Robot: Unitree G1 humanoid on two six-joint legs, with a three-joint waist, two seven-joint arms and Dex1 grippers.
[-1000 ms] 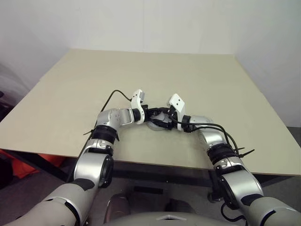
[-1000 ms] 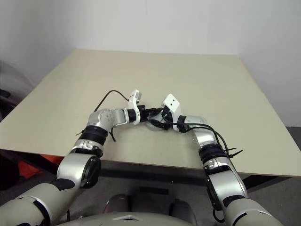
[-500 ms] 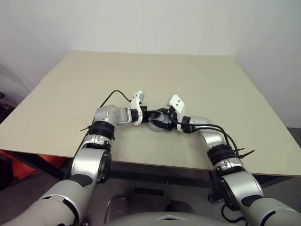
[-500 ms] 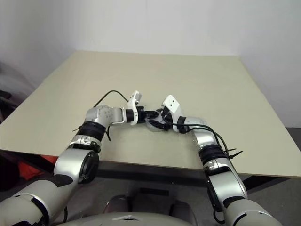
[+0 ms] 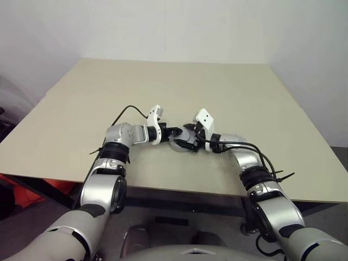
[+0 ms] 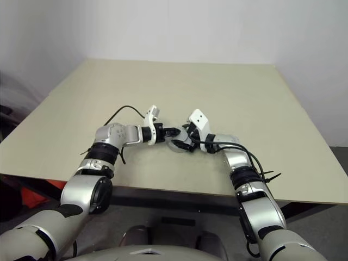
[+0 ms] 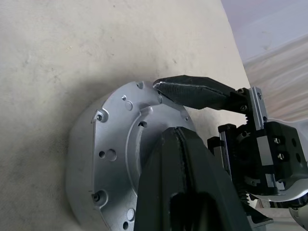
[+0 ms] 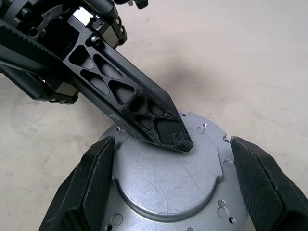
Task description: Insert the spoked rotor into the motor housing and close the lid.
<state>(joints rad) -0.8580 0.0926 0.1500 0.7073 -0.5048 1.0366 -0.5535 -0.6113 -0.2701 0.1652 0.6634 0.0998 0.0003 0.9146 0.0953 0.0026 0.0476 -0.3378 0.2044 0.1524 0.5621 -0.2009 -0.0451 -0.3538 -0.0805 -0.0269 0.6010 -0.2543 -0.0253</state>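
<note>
On the table: a flat beige tabletop carries the work near its front edge, with pale walls behind.
Motor housing: a shallow round grey metal motor housing lies flat on the tabletop between the two grippers, its plain screw-holed face turned up; in the left wrist view the same body shows its rounded side wall resting on the surface.
Lid: cannot tell it apart from the housing body; the top reads as one closed grey disc with a raised round centre.
Spoked rotor: not distinguishable in these views.
Left gripper: the black two-fingered left gripper has its fingers pressed together into one point, and that tip rests on the raised centre of the housing's upper face, holding nothing.
Right gripper: the black two-fingered right gripper stands spread wide, one ribbed finger on each side of the housing just beside its rim; whether the pads touch the rim I cannot tell.
Arms: both reach in from opposite sides and meet over the housing.
</note>
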